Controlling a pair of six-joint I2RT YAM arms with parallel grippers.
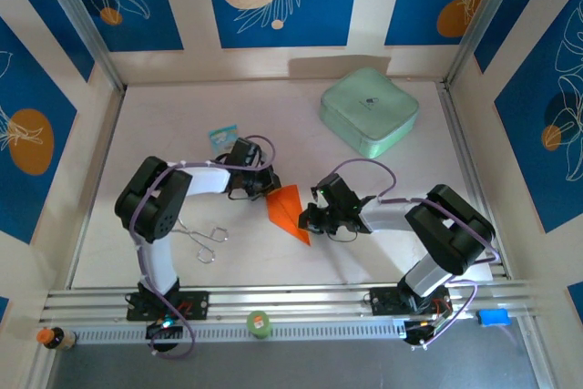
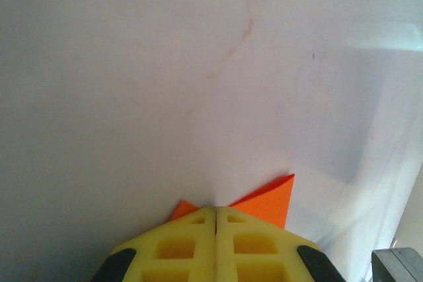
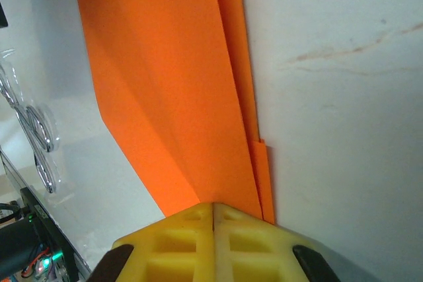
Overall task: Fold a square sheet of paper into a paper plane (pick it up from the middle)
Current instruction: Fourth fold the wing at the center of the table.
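- The paper plane (image 1: 287, 209) lies flat near the middle of the worktop, a little toward the near edge. It is a pointed fold of bright orange paper with its narrow tip aimed at the near right corner.
- Your left gripper (image 1: 267, 187) sits at the plane's far left edge, with its yellow fingers pressed together. In the left wrist view, two orange corners of the paper plane (image 2: 269, 201) poke out from under the fingertips, one on each side.
- Your right gripper (image 1: 307, 221) sits at the plane's near right end, fingers likewise pressed tight with no gap. In the right wrist view, the paper plane (image 3: 165, 77) runs away from the tips in stacked layers, with a long fold line along its right side.
- You cannot tell from these views whether either pair of tips pinches the paper or only bears down on it.
- The mint-green box (image 1: 369, 111) rests near the far right corner, well apart from the plane.
- The blue-and-white packet (image 1: 222, 138) lies left of the middle, toward the far edge, just beyond your left wrist.
- A set of metal loops (image 1: 204, 240) lies toward the near left, beside your left arm.
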